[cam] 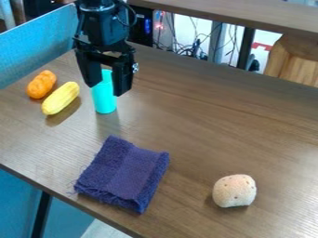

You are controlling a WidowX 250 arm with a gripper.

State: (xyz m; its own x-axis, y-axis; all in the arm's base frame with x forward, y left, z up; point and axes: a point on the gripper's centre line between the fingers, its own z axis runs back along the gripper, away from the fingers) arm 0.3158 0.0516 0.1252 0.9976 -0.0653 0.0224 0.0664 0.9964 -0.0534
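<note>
One black two-finger gripper (107,87) hangs over the far left part of the brown wood-grain table (199,125), pointing pretty much straight down. Its fingers are parted, nowhere near closed, and the smooth turquoise cylinder (104,100) is upright in the gap between them from this angle. Honestly can't tell if either finger is touching it, so I wouldn't call it a grip. My guess is the claw's spread like that so there's a finger for each side, and standing the cylinder on end makes its straight sides easy to get at. Just beside it lies a long yellow ridged toy vegetable (61,98), with a lumpy orange toy vegetable (42,84) next to that, both on their sides, probably because that's how rounded stuff settles. Nearer the camera there's a folded dark purple fabric cloth (124,174), lying flat, likely because it's limp. The pale pinkish, rounded speckled lump (234,190) sits well apart to the right, seemingly resting on its flatter underside.
</note>
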